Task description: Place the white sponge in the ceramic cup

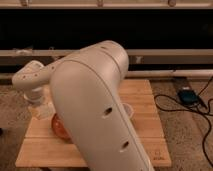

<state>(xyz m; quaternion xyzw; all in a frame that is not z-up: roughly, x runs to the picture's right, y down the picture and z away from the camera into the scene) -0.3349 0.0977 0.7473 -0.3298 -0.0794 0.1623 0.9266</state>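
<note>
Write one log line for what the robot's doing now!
gripper: shut, at board left edge beside orange bowl | white sponge: held in gripper | ceramic cup: mostly hidden behind arm

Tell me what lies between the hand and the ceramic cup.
Camera view: the orange bowl, then the robot's arm hiding the rest. The hand hangs at the table's left edge.

The robot's big white arm (95, 105) sweeps right across the wooden board (147, 135), blocking its whole middle, with the closed gripper (42, 111) hanging well above the left edge beside the orange bowl (59, 128). The ceramic cup (129, 111) only peeks out from behind the arm, so the way in there is tight. Open room is the board's right strip and front corner, while cables (197, 107) clutter the floor beyond.
</note>
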